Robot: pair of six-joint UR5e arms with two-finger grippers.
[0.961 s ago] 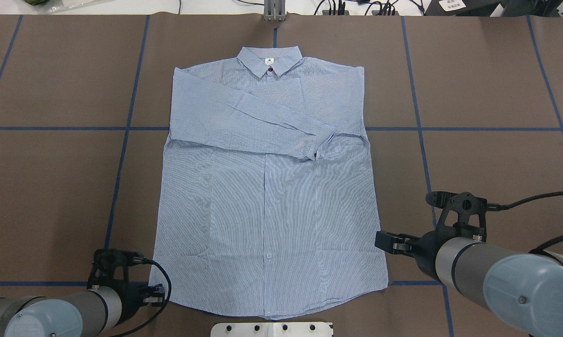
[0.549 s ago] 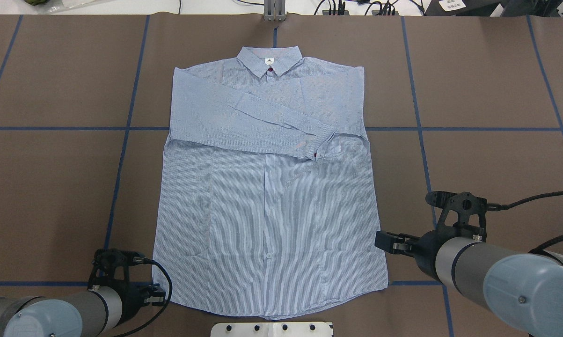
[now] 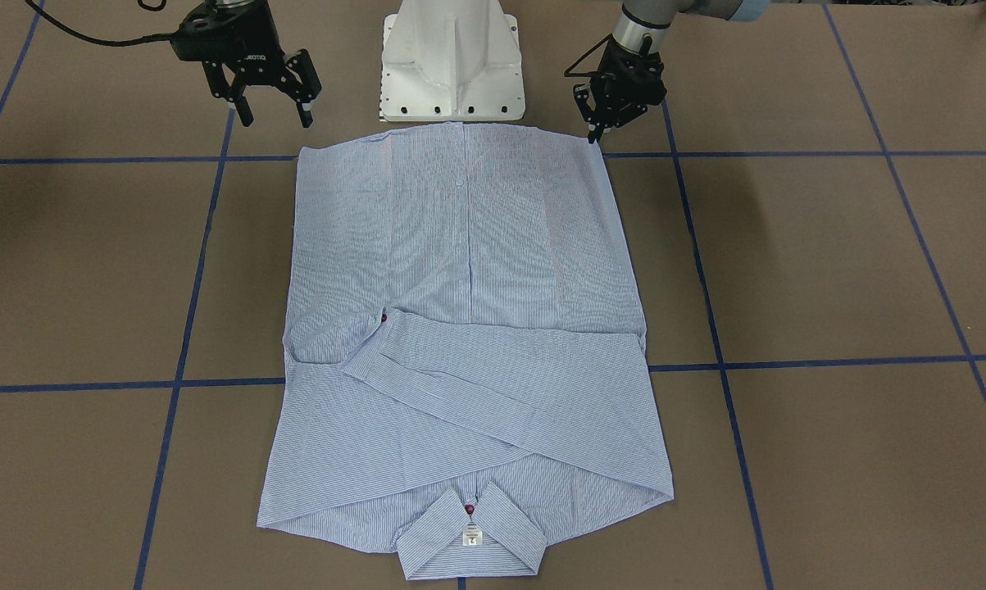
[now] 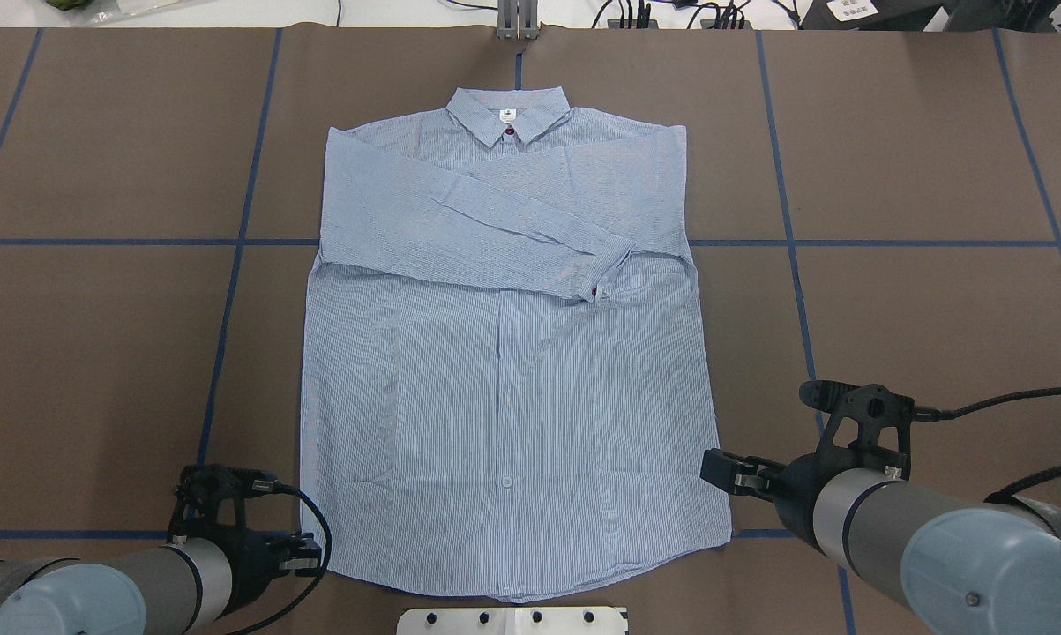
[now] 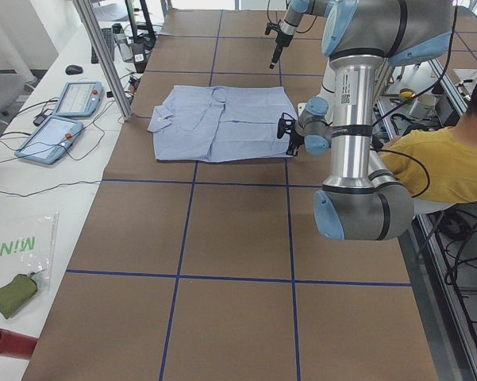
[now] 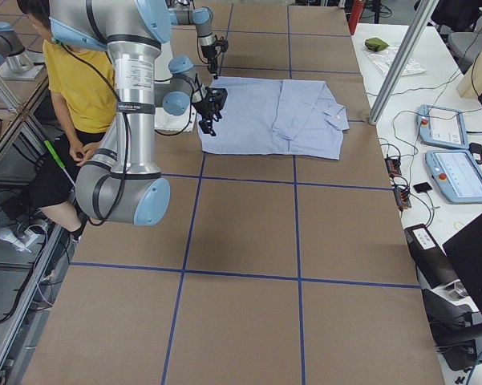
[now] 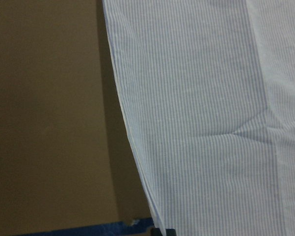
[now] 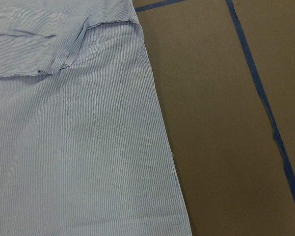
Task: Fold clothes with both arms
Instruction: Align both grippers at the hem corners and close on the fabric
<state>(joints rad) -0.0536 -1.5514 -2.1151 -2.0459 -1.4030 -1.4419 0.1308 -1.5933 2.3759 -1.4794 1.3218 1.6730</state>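
The light blue striped shirt (image 4: 504,370) lies flat on the brown table, collar far from me, with both sleeves folded across the chest; it also shows in the front view (image 3: 460,270). My left gripper (image 4: 310,557) is at the hem's left corner. In the front view the left gripper (image 3: 595,135) has its fingers close together at that corner, shut on the shirt's edge. In the left wrist view the shirt edge (image 7: 137,147) runs down to a dark fingertip. My right gripper (image 4: 708,467) is open and empty just off the hem's right corner, also seen in the front view (image 3: 273,113).
The white pedestal base (image 3: 452,65) stands just behind the hem. Blue tape lines (image 4: 230,291) grid the table. A metal post (image 4: 517,18) stands at the far edge. A person in yellow (image 5: 436,159) sits beside the robot. Control tablets (image 5: 63,119) lie on a side bench.
My left gripper has shifted slightly right, and the shirt's lower left edge has moved inward with it. My right gripper has come a little nearer to me.
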